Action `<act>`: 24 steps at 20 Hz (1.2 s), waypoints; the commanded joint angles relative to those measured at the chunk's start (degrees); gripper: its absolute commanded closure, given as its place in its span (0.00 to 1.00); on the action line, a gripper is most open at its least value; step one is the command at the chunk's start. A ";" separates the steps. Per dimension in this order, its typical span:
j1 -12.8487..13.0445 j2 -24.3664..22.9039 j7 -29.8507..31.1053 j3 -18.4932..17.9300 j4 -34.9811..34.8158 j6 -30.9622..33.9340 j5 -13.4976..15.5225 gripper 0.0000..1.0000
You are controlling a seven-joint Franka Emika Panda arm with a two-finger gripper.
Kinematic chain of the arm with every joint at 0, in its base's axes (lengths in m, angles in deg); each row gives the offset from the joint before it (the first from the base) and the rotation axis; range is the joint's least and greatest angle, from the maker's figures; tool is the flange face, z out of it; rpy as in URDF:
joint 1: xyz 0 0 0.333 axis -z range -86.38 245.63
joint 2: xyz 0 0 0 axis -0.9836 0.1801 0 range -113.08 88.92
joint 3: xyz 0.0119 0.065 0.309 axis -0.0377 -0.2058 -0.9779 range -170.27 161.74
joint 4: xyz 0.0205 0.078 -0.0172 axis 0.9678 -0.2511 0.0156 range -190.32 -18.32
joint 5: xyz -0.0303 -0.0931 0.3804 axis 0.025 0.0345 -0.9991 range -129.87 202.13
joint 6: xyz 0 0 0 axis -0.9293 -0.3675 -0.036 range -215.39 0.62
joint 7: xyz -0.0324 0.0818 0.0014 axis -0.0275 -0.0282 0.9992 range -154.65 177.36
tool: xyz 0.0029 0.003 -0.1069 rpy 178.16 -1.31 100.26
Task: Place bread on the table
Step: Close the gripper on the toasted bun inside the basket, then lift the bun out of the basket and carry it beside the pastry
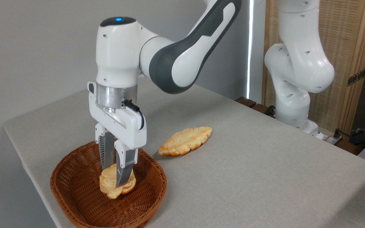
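Two fingers of the gripper [116, 175] point straight down into the brown wicker basket [74, 186], still closing around the bread [108, 185], one finger on its far side, one on its near side. Bread is tilted on edge inside the basket; whether it touches the basket floor is unclear. Right and farther back, a longer leaf-shaped bread [185, 141] lies flat on the grey-clothed table [265, 177].
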 commanded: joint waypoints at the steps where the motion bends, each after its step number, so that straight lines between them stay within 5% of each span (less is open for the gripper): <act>1: -0.35 -3.73 1.77 -0.59 -0.51 2.56 -0.09 0.57; 14: -0.26 -13.48 -2.86 -5.86 -3.74 28.57 -0.26 0.48; 18: -0.26 -16.73 -4.20 -6.21 -10.33 29.47 -0.35 0.39; 20: -0.17 -17.18 -4.20 -6.21 -12.36 29.46 -0.52 0.05; 24: 0.09 -16.74 -4.20 -6.21 -13.25 29.47 -0.70 0.00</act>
